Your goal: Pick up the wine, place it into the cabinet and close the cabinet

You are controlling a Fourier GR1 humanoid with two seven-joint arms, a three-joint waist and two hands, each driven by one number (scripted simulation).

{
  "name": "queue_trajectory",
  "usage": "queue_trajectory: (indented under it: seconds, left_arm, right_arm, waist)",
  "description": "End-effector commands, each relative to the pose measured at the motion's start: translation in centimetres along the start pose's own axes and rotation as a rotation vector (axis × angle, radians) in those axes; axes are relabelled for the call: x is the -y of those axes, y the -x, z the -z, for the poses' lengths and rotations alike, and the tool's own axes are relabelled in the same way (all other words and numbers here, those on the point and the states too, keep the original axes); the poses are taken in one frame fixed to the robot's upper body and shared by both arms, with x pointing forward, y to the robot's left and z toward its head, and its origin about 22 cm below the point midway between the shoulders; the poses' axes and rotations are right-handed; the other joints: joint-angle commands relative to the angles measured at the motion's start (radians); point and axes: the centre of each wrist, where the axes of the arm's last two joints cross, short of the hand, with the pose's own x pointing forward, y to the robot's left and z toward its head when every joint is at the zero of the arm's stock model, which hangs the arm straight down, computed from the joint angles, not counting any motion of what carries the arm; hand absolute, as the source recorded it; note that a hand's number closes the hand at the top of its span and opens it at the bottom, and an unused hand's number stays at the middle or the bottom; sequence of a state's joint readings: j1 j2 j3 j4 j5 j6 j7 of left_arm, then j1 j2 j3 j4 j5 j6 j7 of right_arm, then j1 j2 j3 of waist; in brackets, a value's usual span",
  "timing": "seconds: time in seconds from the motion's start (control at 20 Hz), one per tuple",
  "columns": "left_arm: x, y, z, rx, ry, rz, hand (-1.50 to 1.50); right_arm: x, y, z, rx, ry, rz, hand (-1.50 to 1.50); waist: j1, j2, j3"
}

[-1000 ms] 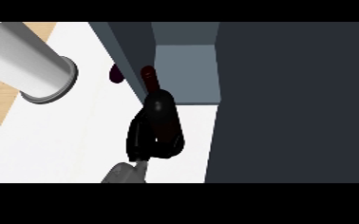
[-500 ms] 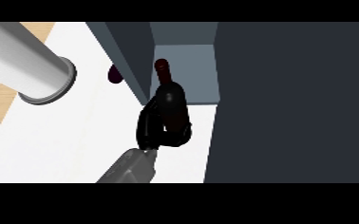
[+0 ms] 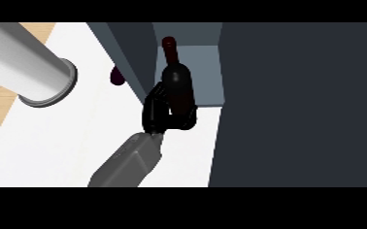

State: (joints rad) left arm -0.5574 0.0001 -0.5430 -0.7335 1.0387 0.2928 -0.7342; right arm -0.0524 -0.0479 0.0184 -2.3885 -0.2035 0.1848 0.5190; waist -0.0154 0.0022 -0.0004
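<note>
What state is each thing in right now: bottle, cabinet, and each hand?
Wine bottle: held, neck pointing into the cabinet opening.
Cabinet: open, door not closed.
Right hand: curled round the wine bottle.
Left hand: out of view.

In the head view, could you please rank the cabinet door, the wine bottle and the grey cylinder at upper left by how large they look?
1. Cabinet door, largest.
2. Grey cylinder at upper left; nearness to the camera inflates it.
3. Wine bottle, smallest, partly hidden by the robot hand curled round it.
</note>
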Motion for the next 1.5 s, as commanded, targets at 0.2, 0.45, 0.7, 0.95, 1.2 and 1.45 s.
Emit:
queue_trajectory:
  seconds: [0.2, 0.45, 0.7, 0.95, 1.2, 1.45]
  left_arm:
    - [0.5, -1.5, 4.6, 0.041, -0.064, -0.006, 1.5]
    - [1.0, -2.2, 5.6, 0.042, -0.049, -0.014, 1.5]
    - [2.1, -4.1, 8.4, 0.024, -0.053, 0.013, 1.5]
    - [4.3, -5.1, 8.9, 0.011, -0.074, 0.045, 1.5]
    - [4.0, -6.1, 10.7, -0.025, -0.082, 0.107, 1.5]
    - [3.5, -5.8, 10.4, -0.037, -0.114, 0.084, 1.5]
  right_arm:
    - [0.3, 0.6, 0.8, 0.034, -0.005, 0.004, -1.5]
    - [-1.0, 0.6, 0.3, 0.022, -0.015, -0.006, -1.5]
    - [0.8, -1.0, 0.0, 0.027, 0.007, 0.003, -1.5]
    - [0.7, 0.3, 0.7, 0.026, -0.005, 0.009, -1.5]
    - [-0.5, 0.8, 0.7, 0.041, -0.03, 0.015, -1.5]
    - [-0.6, 0.7, 0.5, 0.041, -0.04, 0.04, -1.5]
  waist:
    - [-0.018, 0.007, -0.001]
    - [-0.007, 0.003, 0.0]
    - [-0.012, 0.005, 0.0]
    - [-0.022, 0.006, 0.0]
    - [-0.039, 0.015, 0.0]
    - [-0.065, 0.021, -0.001]
